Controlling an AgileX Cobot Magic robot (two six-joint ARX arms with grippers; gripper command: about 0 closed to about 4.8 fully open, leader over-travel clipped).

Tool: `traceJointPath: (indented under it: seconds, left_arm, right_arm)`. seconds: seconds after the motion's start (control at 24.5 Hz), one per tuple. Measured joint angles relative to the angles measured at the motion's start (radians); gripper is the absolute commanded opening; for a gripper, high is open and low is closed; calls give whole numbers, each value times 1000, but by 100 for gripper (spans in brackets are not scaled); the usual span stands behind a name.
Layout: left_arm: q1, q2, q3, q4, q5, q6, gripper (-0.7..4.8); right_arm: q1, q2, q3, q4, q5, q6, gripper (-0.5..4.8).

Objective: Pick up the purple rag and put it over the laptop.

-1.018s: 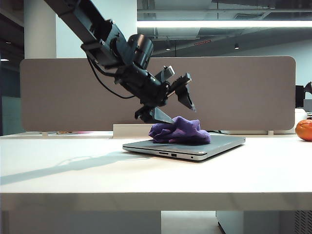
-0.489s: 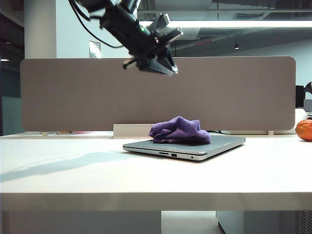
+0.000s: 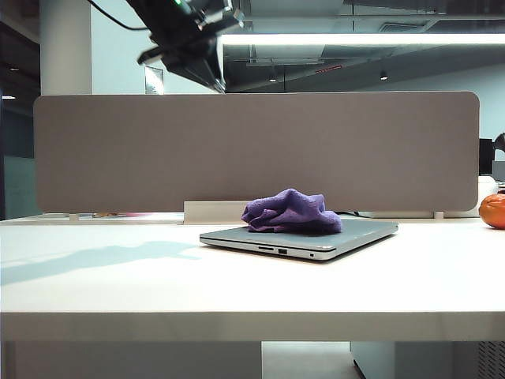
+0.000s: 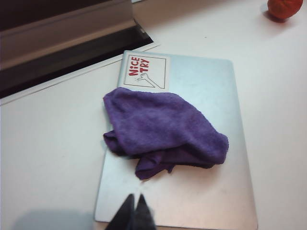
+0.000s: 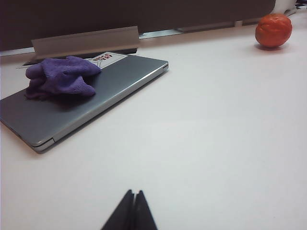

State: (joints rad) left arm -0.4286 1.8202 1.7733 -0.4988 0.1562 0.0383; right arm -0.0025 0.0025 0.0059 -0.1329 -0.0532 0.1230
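Observation:
The purple rag (image 3: 292, 212) (image 4: 160, 129) (image 5: 62, 76) lies rumpled on the closed lid of the silver-grey laptop (image 3: 347, 235) (image 4: 201, 86) (image 5: 115, 81), which rests flat on the white table. A sticker with red letters (image 4: 145, 71) shows at one corner of the lid. My left gripper (image 4: 135, 197) is shut and empty, high above the laptop; in the exterior view its arm (image 3: 185, 39) is up at the top left. My right gripper (image 5: 134, 192) is shut and empty, low over bare table, well away from the laptop.
An orange fruit (image 3: 492, 210) (image 5: 273, 29) (image 4: 285, 7) sits at the table's far right. A grey partition (image 3: 252, 150) runs along the back, with a light rail (image 3: 213, 212) (image 5: 84, 40) at its foot just behind the laptop.
My left gripper was open just above the rag one second ago. It has risen up and to the left, away from the laptop, and shut. The rag stays on the lid.

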Motion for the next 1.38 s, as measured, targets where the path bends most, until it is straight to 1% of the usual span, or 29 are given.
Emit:
traceJointPath:
  seconds: [0.08, 0.29, 0.37, 0.53, 0.57, 0.61, 0.65, 0.77, 0.94, 1.02, 1.06, 1.1, 1.18, 1.3, 1.38]
  left_arm:
    - [18, -32, 0, -38, 0, 22, -6]
    - [47, -79, -3, -82, 0, 40, -6]
    - [62, -130, -42, -83, -3, 54, -6]
    - [87, -278, -221, 10, -3, 61, -6]
    - [96, -336, -302, 60, -4, 59, -6]
    - [99, -367, -346, 83, -6, 59, -6]
    - [102, -428, -424, 111, -11, 58, -6]
    - [96, -540, -558, 179, -16, 57, -6]
    - [99, -689, -761, 250, -26, -5, -6]
    - [98, -742, -823, 254, -26, -11, -6]
    - [98, -793, -883, 257, -26, -26, -6]
    - [98, -810, -905, 255, -26, -39, -6]
    - [99, -883, -999, 274, -27, -74, -6]
    - [98, -948, -1055, 275, -26, -84, -6]
    - [99, -988, -1085, 282, -27, -104, -6]
  right_arm:
    - [0, 0, 0, 0, 2, -13, 22]
    - [0, 0, 0, 0, 2, -19, 22]
    - [0, 0, 0, 0, 2, -19, 22]
    - [0, 0, 0, -7, 2, -19, 22]
    - [0, 0, 0, -8, 3, -19, 22]
    - [0, 0, 0, -8, 3, -19, 22]
    - [0, 0, 0, -8, 3, -19, 22]
    - [0, 0, 0, -8, 3, -19, 22]
    - [0, 0, 0, -8, 4, -19, 22]
    - [0, 0, 0, -8, 4, -19, 22]
    - [0, 0, 0, -8, 4, -19, 22]
    - [0, 0, 0, -8, 4, -19, 22]
    - [0, 0, 0, -8, 4, -19, 22]
    - [0, 0, 0, -8, 4, -19, 22]
    - [0, 0, 0, -8, 4, -19, 22]
